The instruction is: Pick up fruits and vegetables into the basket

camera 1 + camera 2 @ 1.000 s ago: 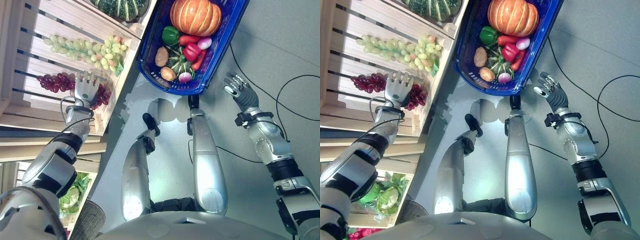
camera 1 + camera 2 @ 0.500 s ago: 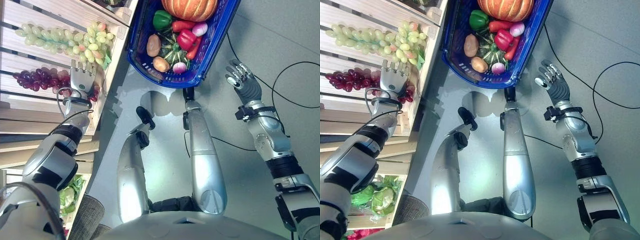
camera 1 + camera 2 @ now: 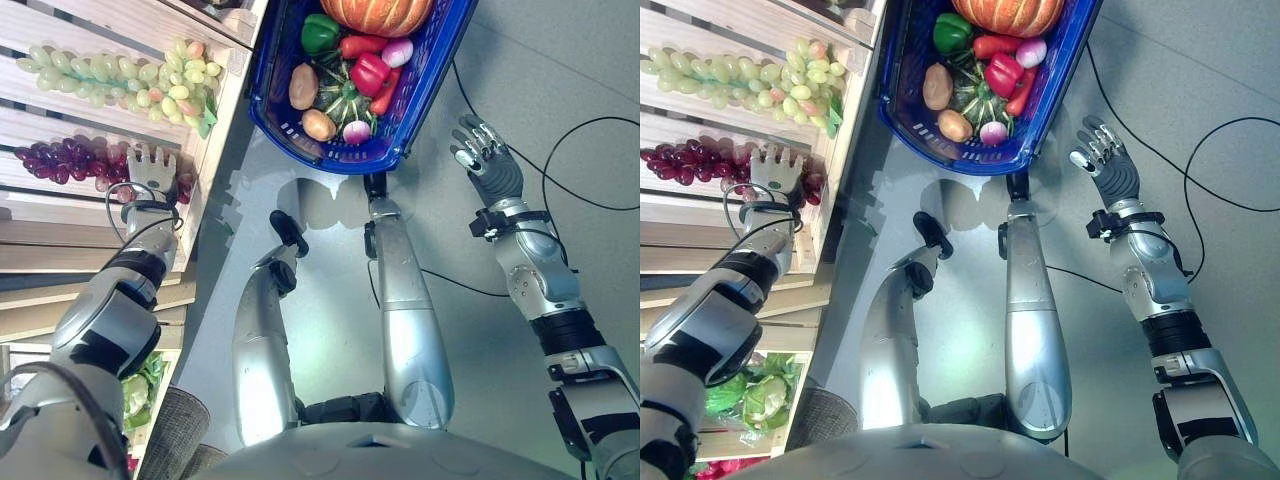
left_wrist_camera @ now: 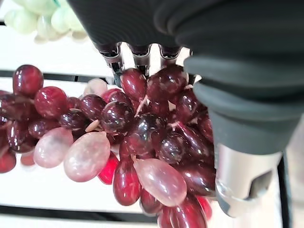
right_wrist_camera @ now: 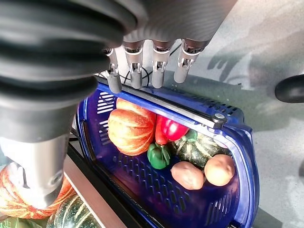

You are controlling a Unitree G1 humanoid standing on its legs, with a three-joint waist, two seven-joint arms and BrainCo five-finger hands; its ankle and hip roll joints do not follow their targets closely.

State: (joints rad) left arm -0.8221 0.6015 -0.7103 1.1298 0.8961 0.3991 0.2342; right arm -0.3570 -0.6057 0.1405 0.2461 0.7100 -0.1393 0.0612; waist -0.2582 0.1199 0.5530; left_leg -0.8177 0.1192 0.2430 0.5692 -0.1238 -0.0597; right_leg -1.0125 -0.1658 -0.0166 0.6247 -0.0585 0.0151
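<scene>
A bunch of red grapes (image 3: 70,160) lies on the pale wooden shelf (image 3: 60,205) at the left. My left hand (image 3: 152,178) is on the bunch's right end. In the left wrist view its fingers (image 4: 116,59) reach open over the red grapes (image 4: 137,137) and the thumb (image 4: 240,183) stands open on the other side. The blue basket (image 3: 425,85) stands on the floor ahead, holding a pumpkin (image 3: 380,12), peppers, potatoes and a small striped squash. My right hand (image 3: 492,170) hangs open in the air to the right of the basket, holding nothing.
Green grapes (image 3: 130,75) lie on the shelf board above the red ones. Lettuce (image 3: 755,395) sits on a lower shelf at the bottom left. More pumpkins (image 5: 14,199) rest on the shelf beside the basket. Grey floor (image 3: 560,70) spreads to the right.
My left hand's fingers are still spread over the red grapes, and the hand has come down a little. The view has shifted slightly. The right hand has hardly moved.
</scene>
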